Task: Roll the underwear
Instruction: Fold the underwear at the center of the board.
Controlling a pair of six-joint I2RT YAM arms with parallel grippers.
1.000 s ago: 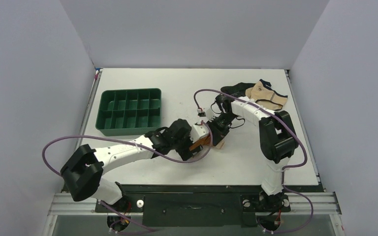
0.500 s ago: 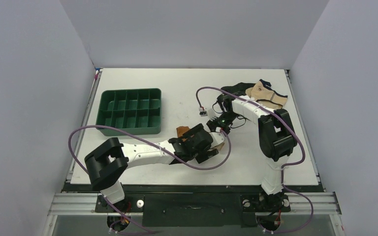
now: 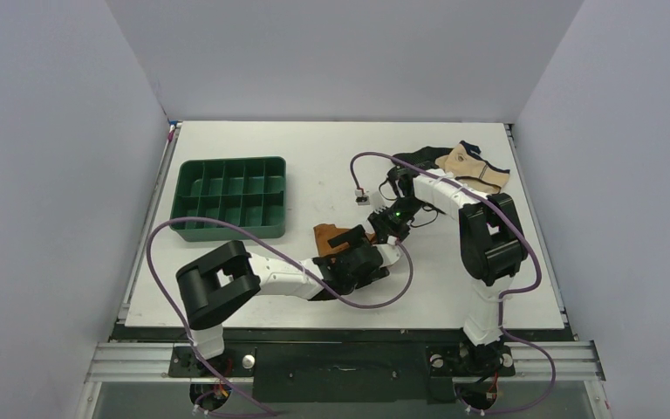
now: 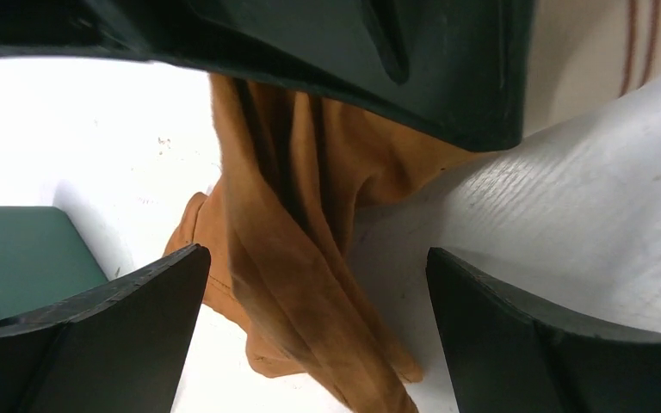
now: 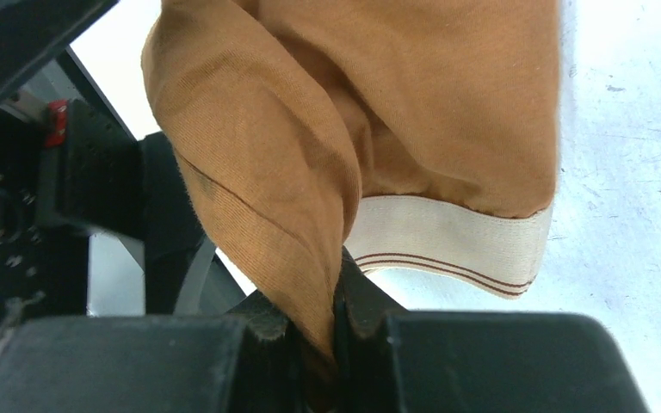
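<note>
The underwear [image 5: 379, 103] is rust-brown fabric with a cream waistband [image 5: 447, 245]. It hangs bunched from my right gripper [image 5: 337, 310], which is shut on a fold of it just above the table. In the top view only an orange corner of the underwear [image 3: 324, 237] shows, left of the right gripper [image 3: 377, 229]. My left gripper [image 3: 362, 260] sits right beside and below it. In the left wrist view the left gripper [image 4: 317, 254] is open, and the hanging underwear [image 4: 310, 284] drapes between its fingers without being clamped.
A green compartment tray [image 3: 227, 199] stands at the left and also shows in the left wrist view [image 4: 17, 258]. A black garment [image 3: 414, 160] and a beige garment with dark trim [image 3: 475, 170] lie at the back right. Purple cables loop around both arms.
My left arm's elbow has swung right and its gripper has turned in under the right gripper. An orange end of the underwear now shows to the left. The right gripper has barely moved.
</note>
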